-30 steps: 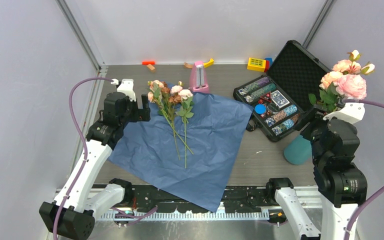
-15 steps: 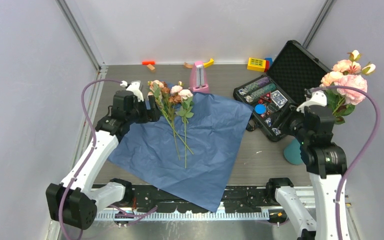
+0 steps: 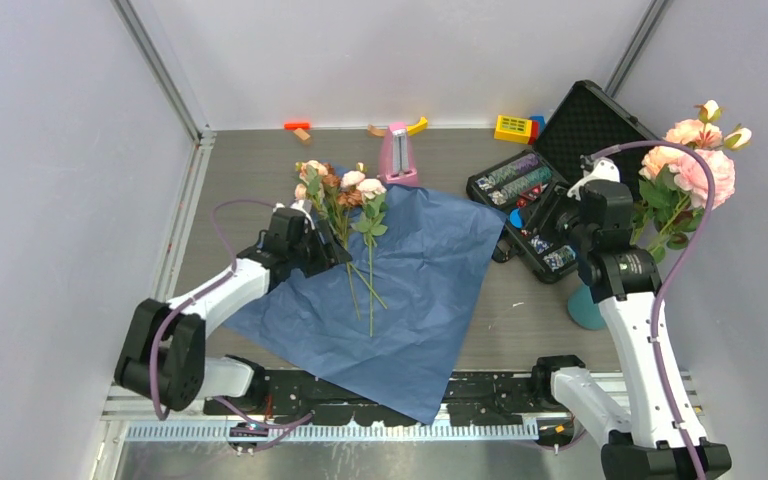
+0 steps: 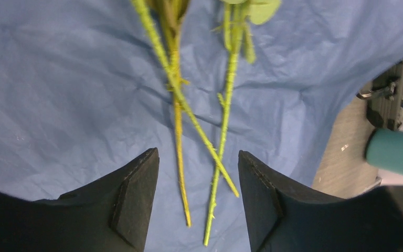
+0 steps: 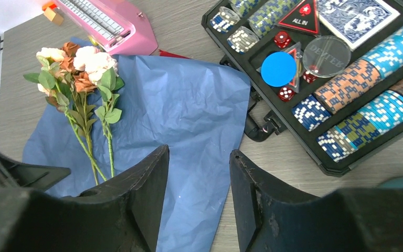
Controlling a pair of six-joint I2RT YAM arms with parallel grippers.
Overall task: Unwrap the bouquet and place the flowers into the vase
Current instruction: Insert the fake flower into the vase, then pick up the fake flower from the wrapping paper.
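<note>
The bouquet lies unwrapped: its blue paper [image 3: 400,300] is spread flat on the table. Several loose flowers [image 3: 345,195] rest on the paper, pink and peach heads far, thin green stems [image 4: 177,113] pointing near. My left gripper [image 3: 332,252] sits low over the paper, open, and its jaws [image 4: 197,176] straddle the lower stem ends without touching them. The right gripper [image 5: 198,160] hangs open and empty above the paper's right edge, near the chip case. The teal vase [image 3: 586,306], holding more roses [image 3: 695,160], stands right, partly behind my right arm.
An open black poker chip case [image 3: 545,205] lies right of the paper. A pink metronome [image 3: 397,155] stands behind the flowers. Small toys [image 3: 513,127] sit along the back wall. Enclosure walls close in left and right.
The left arm dropped and swung right onto the paper, its jaws narrowing around the stem ends. The right arm moved away from the vase toward the case, jaws narrower.
</note>
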